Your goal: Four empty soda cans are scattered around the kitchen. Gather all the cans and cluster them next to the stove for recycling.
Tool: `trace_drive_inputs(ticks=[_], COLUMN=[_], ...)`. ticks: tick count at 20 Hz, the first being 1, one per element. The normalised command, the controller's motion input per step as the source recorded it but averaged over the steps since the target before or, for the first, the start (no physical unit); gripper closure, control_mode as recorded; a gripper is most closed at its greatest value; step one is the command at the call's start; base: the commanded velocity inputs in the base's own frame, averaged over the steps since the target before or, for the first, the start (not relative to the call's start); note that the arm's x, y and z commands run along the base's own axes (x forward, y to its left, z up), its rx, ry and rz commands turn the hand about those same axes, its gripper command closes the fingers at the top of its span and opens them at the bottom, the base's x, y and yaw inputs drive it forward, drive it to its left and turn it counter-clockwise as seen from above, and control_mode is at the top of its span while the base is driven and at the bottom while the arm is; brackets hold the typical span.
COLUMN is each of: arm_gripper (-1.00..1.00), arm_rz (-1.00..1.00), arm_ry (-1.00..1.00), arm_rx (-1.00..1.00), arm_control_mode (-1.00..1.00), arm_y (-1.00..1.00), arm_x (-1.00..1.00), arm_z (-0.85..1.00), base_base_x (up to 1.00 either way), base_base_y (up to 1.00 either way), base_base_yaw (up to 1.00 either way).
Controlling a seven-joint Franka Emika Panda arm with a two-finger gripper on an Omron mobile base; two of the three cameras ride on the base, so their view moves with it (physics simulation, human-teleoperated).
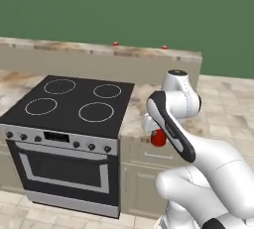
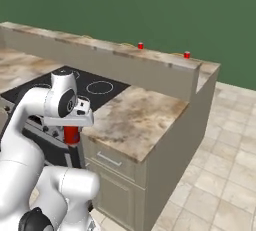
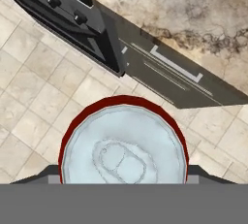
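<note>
Holding a red soda can [image 1: 158, 138] in the gripper [image 1: 158, 137], jaws closed on its sides, out in front of the bench's [image 2: 135, 120] front edge and above the tiled floor [image 2: 220, 175]. In the hand view, can's silver top with pull tab [image 3: 123, 155] sitting right at the fingers, red rim curving round it, beige tiles below. Past it, stove front with black knobs [image 3: 53, 0] and the drawer with its handle [image 3: 174, 65] just under the bench lip.

Stove [image 1: 74, 106] set into the bench run, black top with four white rings, steel panel with knobs, oven door beneath. To its right, a patch of tan marbled bench, bare in the right base view, bounded at the back by a raised ledge [image 2: 125, 60] and at the right by a square corner dropping to the floor. Open floor beyond that corner, wide and free.

Up on the raised ledge, two more red cans: one [image 2: 140, 46] near the middle, another [image 2: 186, 54] towards the right end, well apart from each other and both back from the stove. Same pair in the left base view, small red dots [image 1: 115, 43] and [image 1: 164, 47] on the ledge top.

Count: three cans seen, one held, two on the ledge. One stove, four rings. Green wall behind.
</note>
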Motion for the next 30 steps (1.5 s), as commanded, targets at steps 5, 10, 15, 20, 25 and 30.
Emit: trace_drive_inputs(ticks=[5,10,15,20,25,30], arm_gripper=[1.0,1.0,1.0,1.0,1.0,1.0], arm_rz=[0.0,0.0,0.0,0.0,0.0,0.0], arm_ry=[0.0,0.0,0.0,0.0,0.0,0.0], arm_rx=[0.0,0.0,0.0,0.0,0.0,0.0], arm_control_mode=[1.0,1.0,1.0,1.0,1.0,1.0], arm_y=[0.0,0.0,0.0,0.0,0.0,0.0], arm_x=[0.0,0.0,0.0,0.0,0.0,0.0], arm_z=[0.0,0.0,0.0,0.0,0.0,0.0], base_base_x=[0.19,0.28,0.17,0.3,0.4,0.06], base_base_y=[0.54,0.48,0.31,0.26,0.17,0.03], base_base_yaw=[-0.3,-0.35,-0.2,-0.06,-0.01,0.0])
